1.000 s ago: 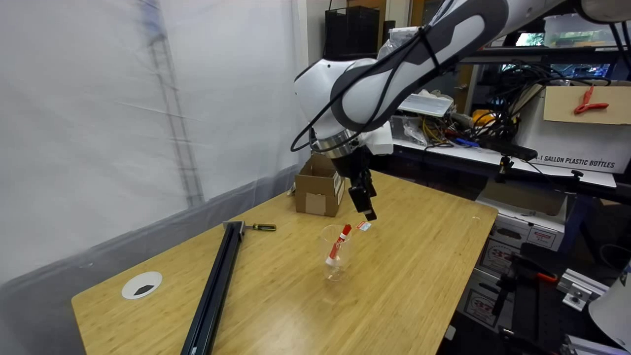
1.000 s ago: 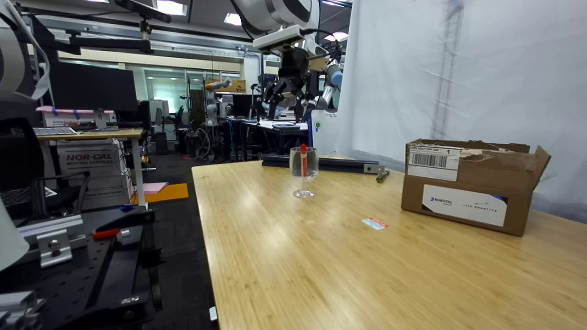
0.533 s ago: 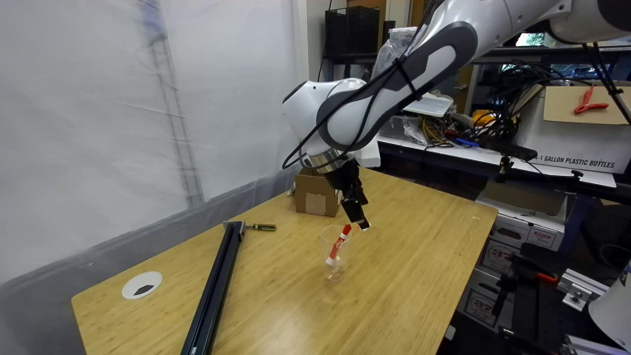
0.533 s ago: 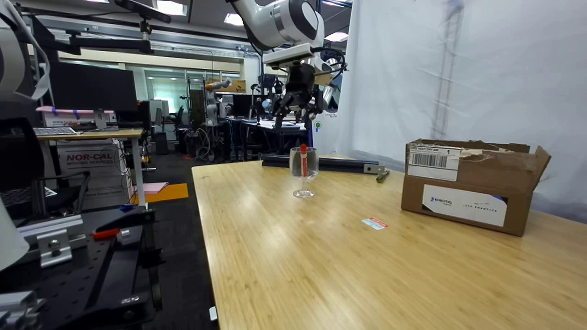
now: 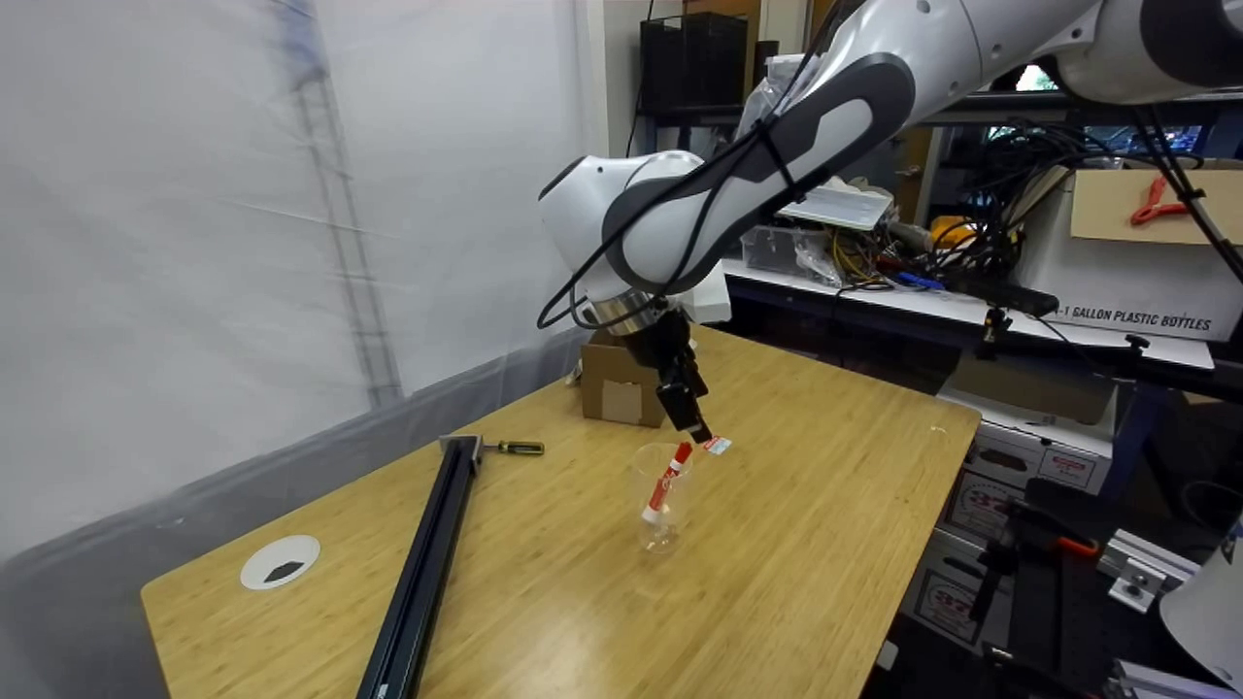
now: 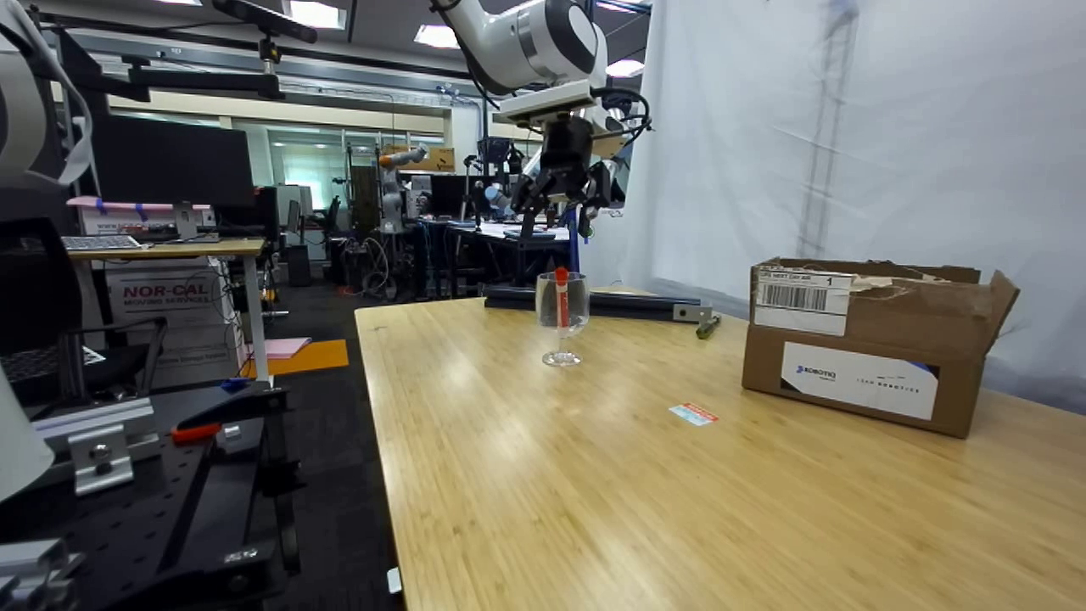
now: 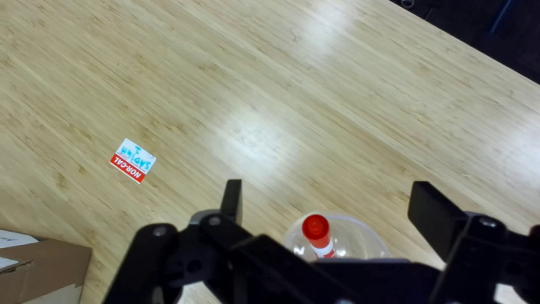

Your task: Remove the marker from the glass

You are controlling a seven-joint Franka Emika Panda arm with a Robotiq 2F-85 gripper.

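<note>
red-capped marker (image 6: 562, 304) leans inside the stemmed glass (image 6: 578, 311), presumably propped by its wall, leaving the cap (image 7: 315, 227) above the rim as the likely grip; the empty gripper (image 7: 331, 207) hovers above, fingers (image 7: 434, 219) spread wide, apparently to straddle that cap.

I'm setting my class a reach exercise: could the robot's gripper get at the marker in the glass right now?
Probably yes: the gripper hangs open above the glass, nothing visible between, and the marker pokes its red end above the rim.
</note>
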